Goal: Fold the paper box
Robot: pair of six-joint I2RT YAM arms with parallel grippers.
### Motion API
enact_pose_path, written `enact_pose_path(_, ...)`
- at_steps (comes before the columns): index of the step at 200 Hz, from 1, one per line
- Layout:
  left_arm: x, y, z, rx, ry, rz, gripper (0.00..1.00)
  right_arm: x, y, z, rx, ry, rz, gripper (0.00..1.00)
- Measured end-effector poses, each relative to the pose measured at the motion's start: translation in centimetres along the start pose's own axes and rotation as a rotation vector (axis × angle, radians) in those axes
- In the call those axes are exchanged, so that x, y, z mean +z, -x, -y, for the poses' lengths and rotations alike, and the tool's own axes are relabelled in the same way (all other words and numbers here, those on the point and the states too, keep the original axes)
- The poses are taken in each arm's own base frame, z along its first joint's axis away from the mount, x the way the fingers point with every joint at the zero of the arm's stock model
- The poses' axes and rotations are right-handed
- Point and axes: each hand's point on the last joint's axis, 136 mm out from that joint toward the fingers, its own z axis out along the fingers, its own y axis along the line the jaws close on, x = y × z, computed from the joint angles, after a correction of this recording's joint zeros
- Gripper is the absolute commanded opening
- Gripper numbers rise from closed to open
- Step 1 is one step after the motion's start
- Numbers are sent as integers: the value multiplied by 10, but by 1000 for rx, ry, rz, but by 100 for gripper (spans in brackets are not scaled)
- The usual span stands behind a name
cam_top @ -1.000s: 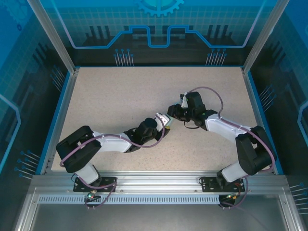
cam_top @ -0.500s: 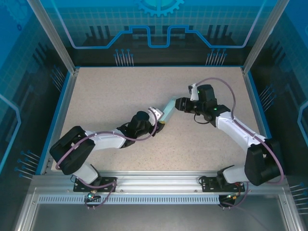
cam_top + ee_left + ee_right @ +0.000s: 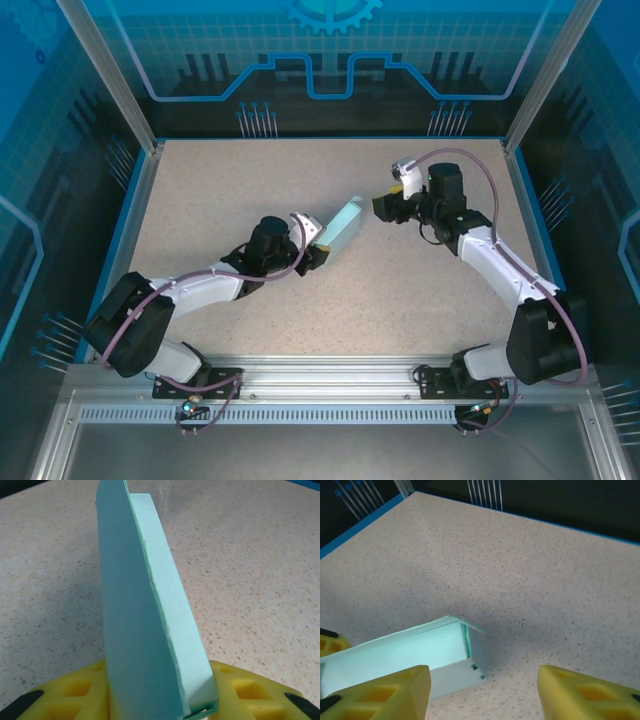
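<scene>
No words, numbers or brand marks can be read anywhere. The paper box [image 3: 341,222] shows plain pale-blue card. At 12 o'clock, the back panel [image 3: 420,50] carries a blue gear emblem [image 3: 331,12] above circuit-style lines.

Layout | I see paper box [image 3: 343,220] at middle of table [image 3: 220,190] | its near end between left gripper [image 3: 321,244] fingers | right gripper [image 3: 383,208] apart, right of its far end

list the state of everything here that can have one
pale light-blue card paper box: folded into a slim rectangular box, held at one end; the end facing the right gripper looks open
left gripper: shut on the box
right gripper: open, holding nothing, apart from the box
</scene>
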Motion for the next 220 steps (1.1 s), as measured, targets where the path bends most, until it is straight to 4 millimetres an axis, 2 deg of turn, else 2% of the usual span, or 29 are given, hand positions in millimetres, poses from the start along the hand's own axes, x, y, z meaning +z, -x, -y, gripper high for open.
enact_pose_path(74,-12,-26,15,8,-115,-111,27,3,-22,-24,-362,185,-39,61)
enact_pose_path(143,-32,-11,20,13,-138,-83,27,1,-40,-36,-535,272,-67,58)
enact_pose_path(196,-33,-12,20,9,-143,-85,27,24,-62,-48,-584,342,-125,52)
enact_pose_path(220,-33,-12,20,9,-143,-86,27,29,-63,-44,-598,335,-140,50)
